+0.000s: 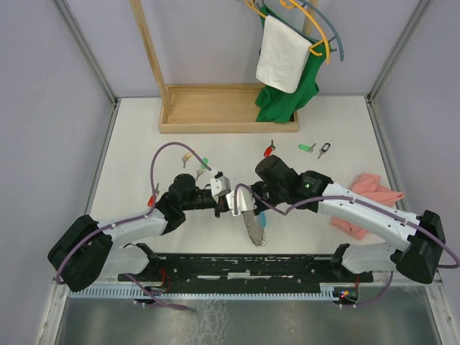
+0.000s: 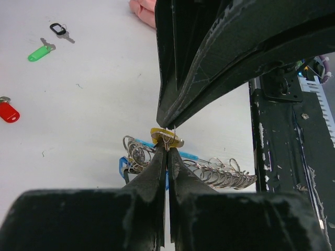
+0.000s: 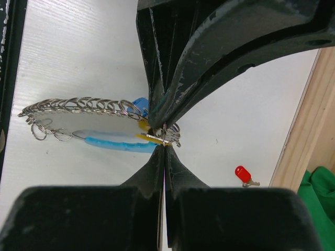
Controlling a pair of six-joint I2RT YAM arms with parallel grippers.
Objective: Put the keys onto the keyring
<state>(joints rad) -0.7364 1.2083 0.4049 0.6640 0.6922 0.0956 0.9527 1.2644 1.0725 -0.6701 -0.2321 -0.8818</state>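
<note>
The keyring (image 1: 254, 228), part grey coil (image 2: 225, 175) and part light-blue tube (image 3: 112, 142), hangs between the two arms just above the table. My left gripper (image 1: 238, 204) (image 2: 167, 148) is shut, its tips pinching the thin ring of a yellow-tagged key (image 2: 167, 138) at the top of the loop. My right gripper (image 1: 249, 198) (image 3: 164, 144) is shut too, meeting the left one tip to tip on the keyring at the same spot. Loose keys lie further back: red (image 1: 270, 149), green (image 1: 307, 147) and black (image 1: 325, 149).
Two more tagged keys (image 1: 199, 160) lie back left of the grippers. A pink cloth (image 1: 370, 198) lies under the right arm. A wooden stand (image 1: 228, 108) with a green garment (image 1: 287, 93) and a white towel (image 1: 282, 54) fills the back.
</note>
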